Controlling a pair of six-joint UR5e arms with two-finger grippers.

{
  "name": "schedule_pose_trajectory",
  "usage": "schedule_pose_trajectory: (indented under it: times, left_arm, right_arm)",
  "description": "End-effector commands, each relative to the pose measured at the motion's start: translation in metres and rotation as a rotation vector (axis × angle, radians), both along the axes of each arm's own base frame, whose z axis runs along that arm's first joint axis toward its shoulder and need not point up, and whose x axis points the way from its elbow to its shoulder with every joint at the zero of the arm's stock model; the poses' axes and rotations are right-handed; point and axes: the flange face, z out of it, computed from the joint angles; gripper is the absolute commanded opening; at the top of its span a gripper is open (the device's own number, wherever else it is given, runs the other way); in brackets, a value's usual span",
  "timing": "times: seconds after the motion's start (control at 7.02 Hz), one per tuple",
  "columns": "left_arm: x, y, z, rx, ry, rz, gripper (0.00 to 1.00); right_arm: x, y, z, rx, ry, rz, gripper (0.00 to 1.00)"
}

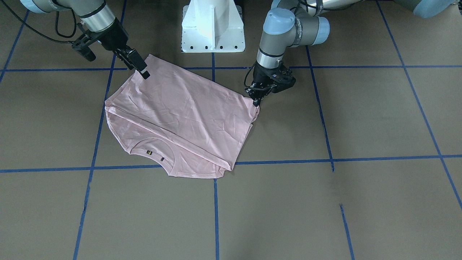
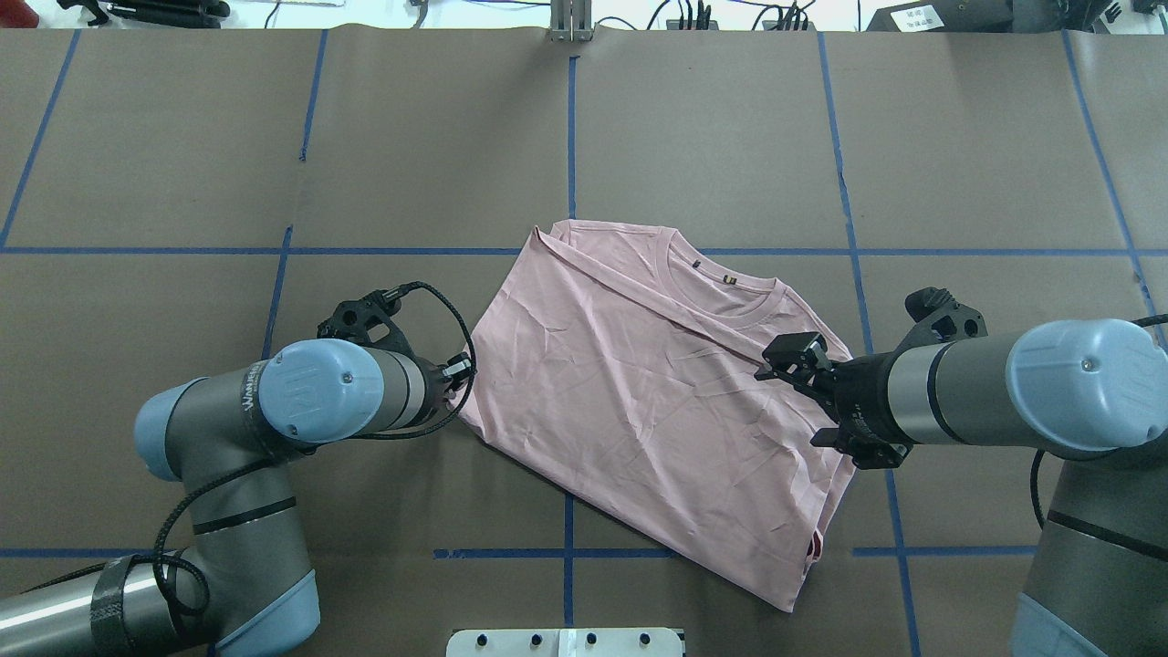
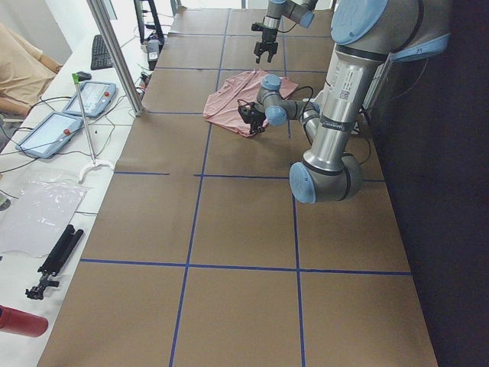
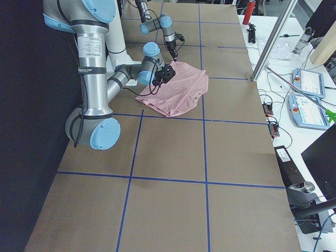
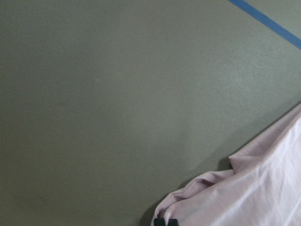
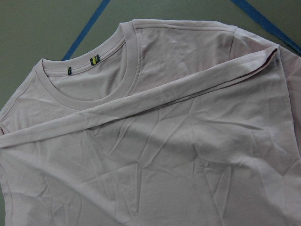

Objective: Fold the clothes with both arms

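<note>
The brown bench [image 2: 274,137] is seen first. At centre of the overhead view the folded pink T-shirt [image 2: 639,383] is laid flat, collar uppermost. Its left corner is pinched by the left tool [image 1: 255,101]; the right tool [image 2: 787,358] is held spread above the right edge.

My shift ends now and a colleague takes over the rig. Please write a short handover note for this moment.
Left pincer: low at a side corner of the T-shirt, seemingly shut on the cloth.
Right pincer: raised over the opposite side, seemingly open, holding nothing.
T-shirt: flat on the table, skewed to the tape lines.
Done: lower half folded up; the hem lies just under the collar.
Left: probably further folds to make it narrower.
</note>
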Motion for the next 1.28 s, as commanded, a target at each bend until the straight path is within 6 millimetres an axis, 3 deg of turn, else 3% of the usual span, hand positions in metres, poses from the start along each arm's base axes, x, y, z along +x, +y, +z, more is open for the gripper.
schedule_pose_trajectory:
  times: [0.0, 0.14, 0.28, 0.43, 0.57, 0.71, 0.85, 1.0, 1.14]
  left_arm:
    - [-0.03, -0.03, -0.003, 0.055, -0.018, -0.028, 0.0]
    - [-0.056, -0.073, -0.003, 0.099, -0.036, -0.069, 0.0]
    - [-0.065, -0.133, -0.002, 0.116, -0.065, -0.134, 0.0]
    - [-0.056, -0.197, 0.003, 0.134, -0.055, -0.204, 0.0]
    - [-0.035, -0.246, 0.002, 0.181, -0.059, -0.279, 0.0]
    - [-0.018, -0.287, -0.005, 0.214, -0.1, -0.322, 0.0]
    - [-0.024, -0.323, -0.008, 0.228, -0.081, -0.362, 0.07]
    - [-0.024, -0.327, -0.008, 0.227, -0.086, -0.362, 0.52]
    - [-0.027, -0.323, -0.019, 0.243, -0.055, -0.359, 0.71]
  right_arm:
    - [0.004, -0.006, -0.003, 0.006, -0.005, 0.015, 1.0]
    - [0.006, -0.008, -0.003, 0.009, -0.004, 0.019, 1.0]
    - [0.007, -0.009, -0.003, 0.027, 0.001, 0.012, 1.0]
    - [0.009, -0.009, -0.005, 0.046, 0.001, 0.004, 1.0]
    - [0.009, -0.009, -0.006, 0.049, 0.0, 0.005, 1.0]
    - [0.01, -0.01, -0.006, 0.05, -0.001, 0.007, 1.0]
    - [0.01, -0.009, -0.006, 0.05, -0.001, 0.005, 1.0]
    - [0.008, -0.009, -0.012, 0.056, -0.012, 0.004, 1.0]
    - [-0.002, -0.011, -0.024, 0.068, -0.033, -0.002, 1.0]
